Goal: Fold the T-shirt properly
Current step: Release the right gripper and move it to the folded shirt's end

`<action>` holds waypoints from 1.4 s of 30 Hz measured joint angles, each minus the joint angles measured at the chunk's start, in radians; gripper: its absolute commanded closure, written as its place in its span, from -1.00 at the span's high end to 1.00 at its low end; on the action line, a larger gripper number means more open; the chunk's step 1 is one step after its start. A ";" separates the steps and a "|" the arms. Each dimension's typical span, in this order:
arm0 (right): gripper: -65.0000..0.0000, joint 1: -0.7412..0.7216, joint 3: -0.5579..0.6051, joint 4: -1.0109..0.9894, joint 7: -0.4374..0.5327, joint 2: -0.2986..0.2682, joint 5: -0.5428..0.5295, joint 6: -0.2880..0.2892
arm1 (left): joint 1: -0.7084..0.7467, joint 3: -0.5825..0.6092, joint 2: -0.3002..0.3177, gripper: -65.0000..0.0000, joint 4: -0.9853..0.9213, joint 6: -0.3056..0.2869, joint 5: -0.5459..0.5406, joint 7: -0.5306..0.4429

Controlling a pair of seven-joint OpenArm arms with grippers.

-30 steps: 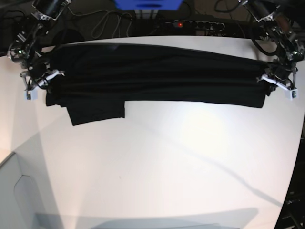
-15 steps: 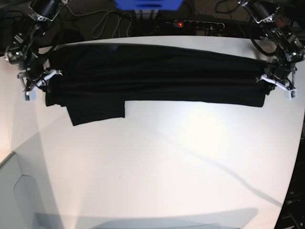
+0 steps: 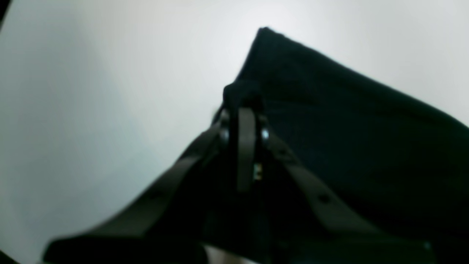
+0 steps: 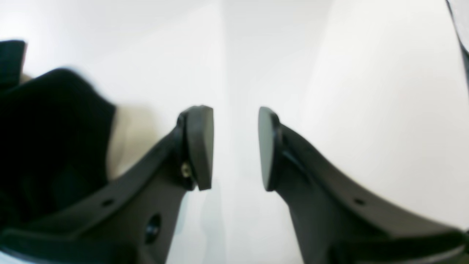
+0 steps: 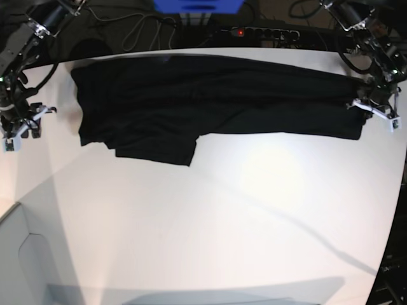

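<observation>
Item: T-shirt (image 5: 210,95). Plain black soft fabric, matte, lying as a long folded band across the far part of the surface (image 5: 210,216). Shallow lengthwise creases run through the band. One flap hangs lower near the base view's left end, with a roughly squared, slightly slanted edge. The end at the base view's right stays broad, with a roughly squared edge. In my left wrist view the cloth rises to a peaked corner, its edges soft and blurred.

Item: surface. White, smooth, faintly glossy, with a bright glare patch near the middle and long grey shadows towards the near edge. Its far edge curves.

Item: my left end effector (image 3: 244,110). Dark plastic fingers, narrow and strap-like, pressed together with a pinch of the black cloth bunched between them at the tip. It is closed on the T-shirt. In the base view it sits at the shirt's corner on the right, the arm reaching down from the far right with the wrist bent over the cloth.

Item: my right end effector (image 4: 235,146). Two dark, curved fingers ending in flat oval pads (image 4: 199,146), matte, set apart with bare white surface showing between them. It is parted and grips nothing. The black cloth lies off to one side in this wrist view, apart from the pads. In the base view it hangs at the far left, clear of the shirt's edge, over the white surface.
</observation>
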State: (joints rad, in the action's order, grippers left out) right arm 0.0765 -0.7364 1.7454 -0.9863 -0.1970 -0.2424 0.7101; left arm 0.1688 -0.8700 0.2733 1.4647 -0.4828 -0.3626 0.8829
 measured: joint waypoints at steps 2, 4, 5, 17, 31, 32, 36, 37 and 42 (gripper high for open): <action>-0.37 -0.029 0.005 0.009 -0.021 0.007 -0.001 0.000 | 0.000 0.000 -0.005 -0.98 -0.001 0.000 0.004 0.000; -0.37 -0.052 0.007 0.013 -0.031 0.001 -0.004 -0.001 | -0.003 0.000 -0.005 -0.98 -0.001 0.000 0.003 0.000; -0.37 -0.060 0.007 0.014 -0.043 0.000 -0.005 0.000 | -0.003 0.000 -0.003 -0.98 -0.001 0.000 0.003 -0.001; -0.37 -0.050 0.058 0.073 -0.059 0.128 -0.006 0.000 | 0.000 0.000 -0.011 -0.98 -0.001 0.000 0.006 0.000; -0.47 -0.022 0.187 0.268 -0.065 0.311 -0.005 0.000 | -0.016 0.001 -0.030 -0.98 -0.005 0.000 0.007 0.000; -0.53 -0.014 0.202 0.268 -0.064 0.325 -0.005 0.000 | -0.017 0.001 -0.030 -0.98 -0.005 0.000 0.008 0.000; -0.77 0.005 0.271 0.268 -0.061 0.359 -0.009 0.000 | -0.016 0.001 -0.030 -0.98 -0.005 0.000 0.008 0.000; -0.83 0.009 0.293 0.268 -0.062 0.358 -0.006 0.000 | -0.016 0.001 -0.030 -0.98 -0.005 0.000 0.008 0.000; -1.00 0.007 0.320 0.202 -0.052 0.358 -0.002 -0.049 | -0.016 0.001 -0.030 -0.98 -0.005 0.000 0.008 0.000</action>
State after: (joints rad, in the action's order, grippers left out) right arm 0.0837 -0.4160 1.9476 -1.0382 0.1608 -0.2447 0.6609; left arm 0.1524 -0.8688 0.2436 1.4601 -0.4828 -0.3550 0.8825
